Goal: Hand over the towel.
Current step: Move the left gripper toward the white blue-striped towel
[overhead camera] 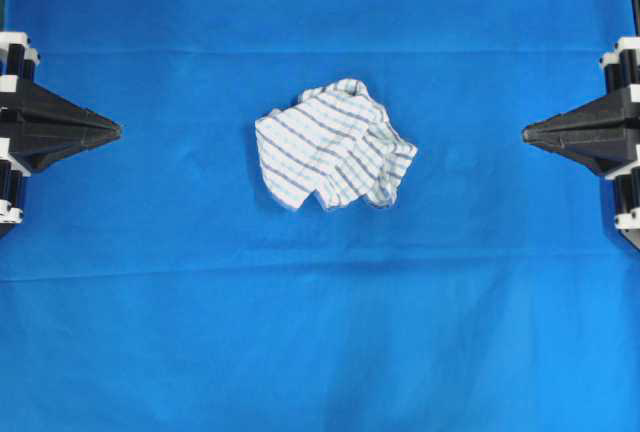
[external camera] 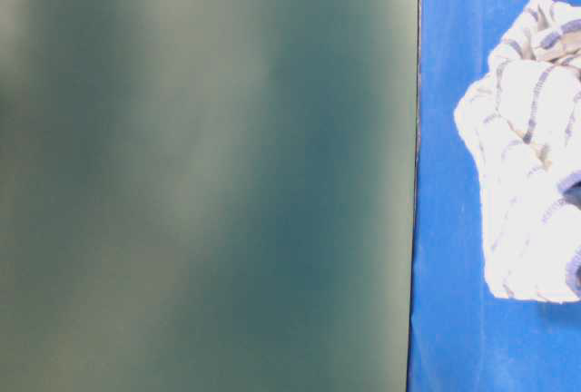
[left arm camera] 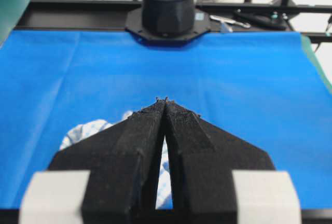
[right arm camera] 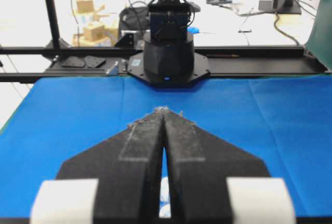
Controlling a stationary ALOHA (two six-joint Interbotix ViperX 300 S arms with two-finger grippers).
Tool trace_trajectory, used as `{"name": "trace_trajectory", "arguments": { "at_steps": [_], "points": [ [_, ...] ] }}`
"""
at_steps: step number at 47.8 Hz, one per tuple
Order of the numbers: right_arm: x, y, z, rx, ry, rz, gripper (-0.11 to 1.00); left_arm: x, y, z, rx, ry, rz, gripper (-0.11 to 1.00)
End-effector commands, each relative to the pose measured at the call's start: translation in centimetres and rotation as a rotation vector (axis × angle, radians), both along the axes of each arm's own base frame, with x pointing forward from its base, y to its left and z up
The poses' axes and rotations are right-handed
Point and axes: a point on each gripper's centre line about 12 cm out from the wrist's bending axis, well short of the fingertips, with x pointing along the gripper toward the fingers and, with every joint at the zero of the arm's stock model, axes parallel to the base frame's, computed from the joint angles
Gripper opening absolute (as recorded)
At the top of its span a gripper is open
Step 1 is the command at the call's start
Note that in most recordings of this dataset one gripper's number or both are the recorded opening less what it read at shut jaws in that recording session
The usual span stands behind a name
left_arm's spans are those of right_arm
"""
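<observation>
The left gripper (overhead camera: 118,130) is waiting at the left edge of the blue table cloth (overhead camera: 320,352), its jaws pressed together to a point and holding nothing. In its own wrist view the gripper (left arm camera: 165,100) is showing only a thin slit between the fingers, with a bit of the towel (left arm camera: 85,130) peeking out beside and under them.

The towel (overhead camera: 335,142) is lying crumpled in a loose heap at the middle of the cloth, well apart from both grippers and roughly midway between them. In the table-level view the towel (external camera: 531,151) is sitting at the right side, bunched and raised in folds.

The right gripper (overhead camera: 527,133) is resting at the right edge, likewise closed tight and empty; in its wrist view the gripper (right arm camera: 164,110) is pointing across the cloth toward the opposite arm's base.

By my reading, no step is under way: the pick-up is not yet begun. The next move is calling for one gripper to spread its jaws, reach to the middle and pinch a raised fold, since the soft heap offers no firm edge. The other will then need opening to receive it.
</observation>
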Motion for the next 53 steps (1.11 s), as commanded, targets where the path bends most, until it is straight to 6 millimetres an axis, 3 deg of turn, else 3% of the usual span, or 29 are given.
{"name": "trace_trajectory", "arguments": {
  "at_steps": [1, 13, 27, 32, 39, 43, 46, 53],
  "points": [
    [0.3, 0.0, 1.2, -0.011, -0.029, 0.0, 0.0, 0.1, 0.0, 0.9, -0.01, -0.029, 0.0, 0.0],
    [0.3, 0.0, 1.4, -0.008, -0.032, 0.0, 0.0, 0.8, 0.8, 1.0, -0.012, -0.057, 0.042, 0.0],
    [0.4, 0.0, 1.3, 0.0, -0.028, 0.0, 0.0, 4.4, 2.9, -0.2, -0.03, 0.054, 0.12, 0.02],
    [0.4, 0.0, 1.2, 0.001, -0.025, 0.0, 0.0, 6.3, 3.4, -0.9, -0.034, 0.109, 0.132, 0.22],
    [0.6, 0.0, 1.0, 0.005, -0.014, -0.001, 0.0, 9.2, 4.4, -2.6, -0.042, 0.208, 0.153, 0.66],
    [0.7, 0.0, 0.8, 0.008, -0.006, 0.0, 0.0, 11.3, 4.9, -4.0, -0.052, 0.304, 0.16, 0.85],
    [0.9, 0.0, 0.6, 0.006, 0.005, 0.0, 0.0, 12.8, 5.1, -4.9, -0.059, 0.37, 0.158, 0.93],
    [1.1, 0.0, 0.2, 0.009, 0.02, 0.0, 0.0, 15.9, 5.5, -8.1, -0.076, 0.513, 0.156, 0.94]
  ]
}}
